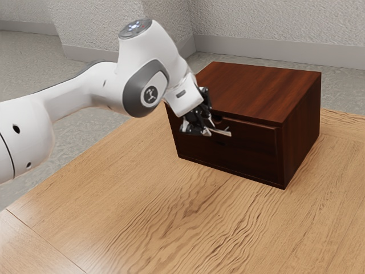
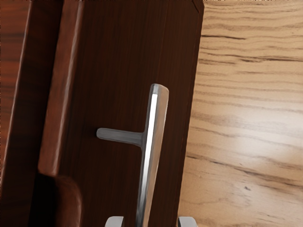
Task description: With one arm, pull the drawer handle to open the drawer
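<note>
A dark wooden cabinet [image 1: 256, 91] stands on the table, its drawer front [image 1: 245, 145] facing the exterior view's lower left. The front looks drawn out a little, with a dark gap above it. A silver bar handle [image 1: 221, 132] sticks out from the front. My black gripper [image 1: 201, 129] is at the handle's end nearest the arm. In the wrist view the handle [image 2: 150, 156] runs up from between my two fingertips [image 2: 113, 221], which stand on either side of the bar with a gap on each side. The gripper [image 2: 150, 222] is open around the bar. The drawer front [image 2: 118, 71] lies behind it.
The light wooden table [image 1: 171, 217] stretches wide in front of the cabinet. Its bare top [image 2: 246, 118] also lies beside the drawer front. Grey carpet and a white wall lie beyond the table's far edge.
</note>
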Motion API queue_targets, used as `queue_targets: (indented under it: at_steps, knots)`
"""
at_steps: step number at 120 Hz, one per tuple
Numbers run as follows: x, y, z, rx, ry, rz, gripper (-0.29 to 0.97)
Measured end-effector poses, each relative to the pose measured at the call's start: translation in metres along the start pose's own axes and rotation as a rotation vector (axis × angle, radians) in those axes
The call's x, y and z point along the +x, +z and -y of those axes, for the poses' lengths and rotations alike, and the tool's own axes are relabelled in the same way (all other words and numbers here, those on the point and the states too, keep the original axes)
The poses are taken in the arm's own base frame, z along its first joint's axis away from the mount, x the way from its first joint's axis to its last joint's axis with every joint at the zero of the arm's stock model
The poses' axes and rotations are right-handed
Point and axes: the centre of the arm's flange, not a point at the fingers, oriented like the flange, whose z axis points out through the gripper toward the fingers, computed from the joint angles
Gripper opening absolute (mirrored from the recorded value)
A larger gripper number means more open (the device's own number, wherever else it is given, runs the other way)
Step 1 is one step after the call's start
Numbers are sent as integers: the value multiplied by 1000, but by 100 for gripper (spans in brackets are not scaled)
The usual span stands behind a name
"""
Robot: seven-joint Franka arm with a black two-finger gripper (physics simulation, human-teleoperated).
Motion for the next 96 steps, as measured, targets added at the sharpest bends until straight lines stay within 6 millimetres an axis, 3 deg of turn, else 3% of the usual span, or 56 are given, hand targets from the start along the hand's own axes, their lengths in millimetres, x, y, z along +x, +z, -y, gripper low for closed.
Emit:
queue_targets:
  at_steps: [96]
  knots:
    - [-10,-7,-25,-15,-12,8,5]
